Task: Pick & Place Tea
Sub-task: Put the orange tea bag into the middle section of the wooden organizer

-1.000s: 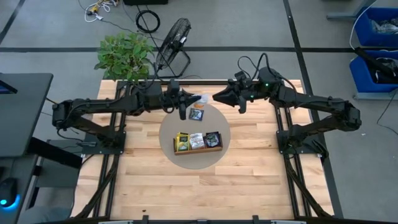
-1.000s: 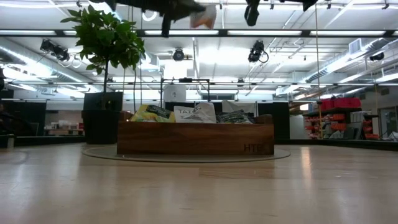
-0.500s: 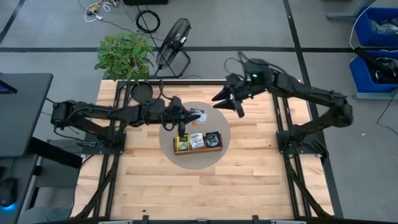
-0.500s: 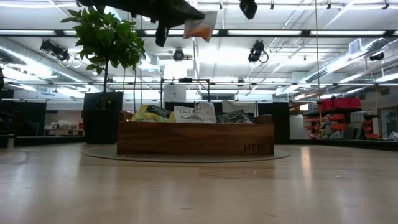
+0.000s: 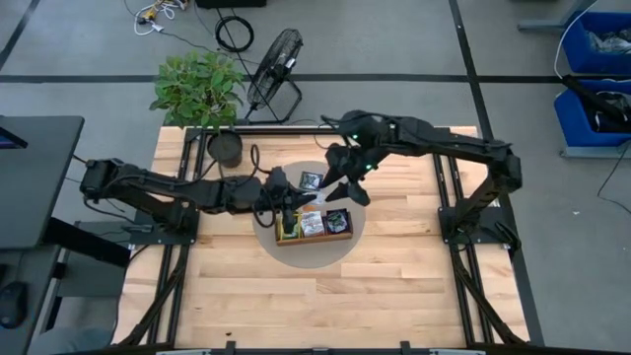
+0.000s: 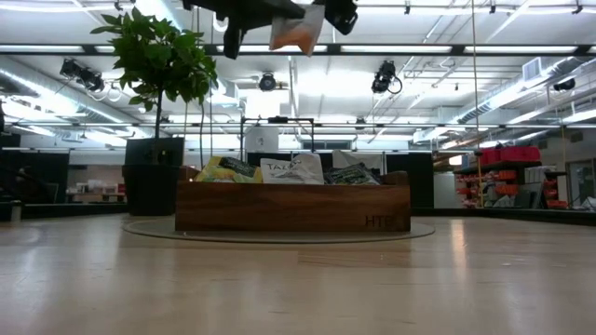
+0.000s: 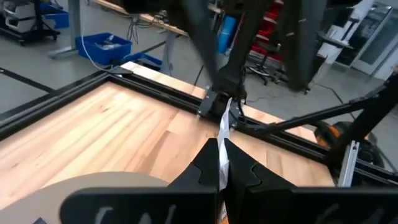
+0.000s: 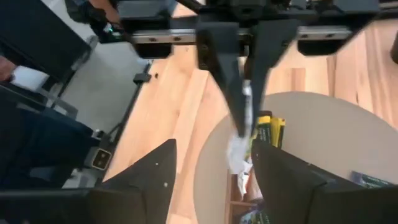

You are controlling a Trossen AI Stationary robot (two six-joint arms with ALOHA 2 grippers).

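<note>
A white-and-orange tea packet hangs in the air above the brown wooden tray, with my left gripper shut on it. The tray stands on a round grey disc and holds yellow, white and dark packets standing on edge. Another dark packet lies flat on the disc behind the tray. My right gripper is open just to the right of the held packet; in the right wrist view its fingers stand on either side of the packet, short of it and without touching it. My left gripper pinches one edge of the packet between its two fingers. The fingers reach in from the table's left. The packet sticks out past the fingertips toward the right, tilted, and is lifted clear above the tray.
A fan stands beyond the table's far edge, and a plant in a black pot sits at the far left of the table. Bare wood lies in front of the disc.
My left gripper has carried the packet toward the near edge, from behind the tray to above it. My right gripper has come toward the left and near edges, down to the packet, and its fingers have spread wider.
</note>
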